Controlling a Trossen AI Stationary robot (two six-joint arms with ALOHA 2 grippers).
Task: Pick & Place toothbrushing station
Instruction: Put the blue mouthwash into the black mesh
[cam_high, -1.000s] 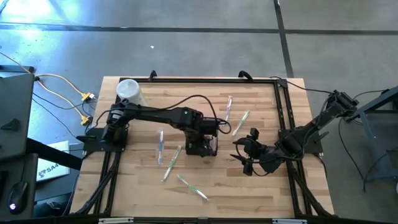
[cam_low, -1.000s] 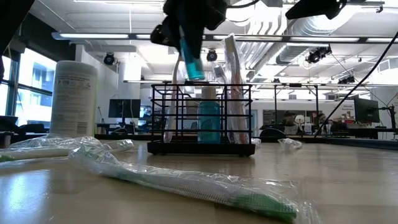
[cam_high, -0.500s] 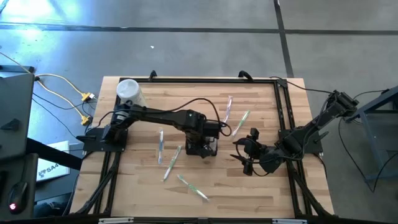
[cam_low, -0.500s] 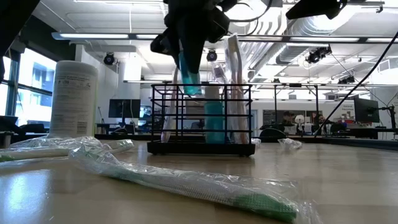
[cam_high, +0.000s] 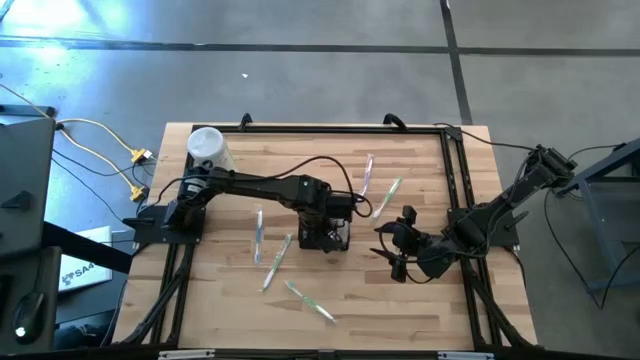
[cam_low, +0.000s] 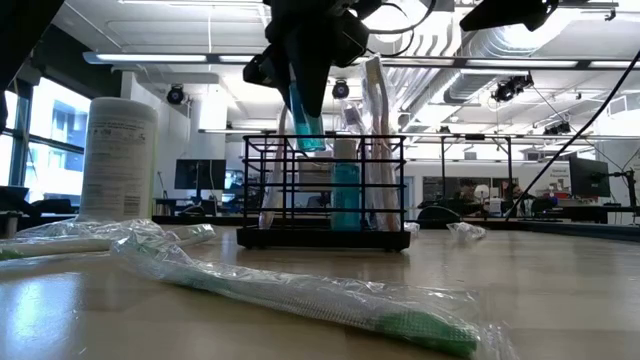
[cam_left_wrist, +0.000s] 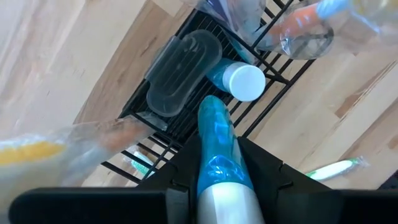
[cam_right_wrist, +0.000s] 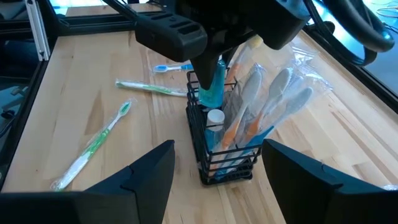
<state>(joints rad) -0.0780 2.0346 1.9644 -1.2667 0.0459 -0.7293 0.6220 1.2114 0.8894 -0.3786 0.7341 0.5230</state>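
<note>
- Counter (cam_high: 420, 300): wooden; carries the items below.
- Left arm (cam_high: 250, 185): reaches to mid-counter; left gripper (cam_low: 305, 75) sits just above the caddy, jaws narrow, clamped on a blue tube (cam_left_wrist: 216, 140) whose lower end dips into the caddy's top.
- Right gripper (cam_high: 400, 245): waits just beside the caddy, jaws wide, holding nothing.
- White canister (cam_high: 207, 147): at a back corner, well apart from the caddy.
- Caddy (cam_low: 325, 190): black wire frame, upright at mid-counter, holding wrapped toothbrushes (cam_right_wrist: 273, 99) and a capped tube (cam_left_wrist: 244, 81). Probably light and stiff, so it may tip; the top rim wire looks the best hold.
- Loose wrapped brushes (cam_low: 300, 290): scattered around; the film looks slippery, so grip the handle firmly.
</note>
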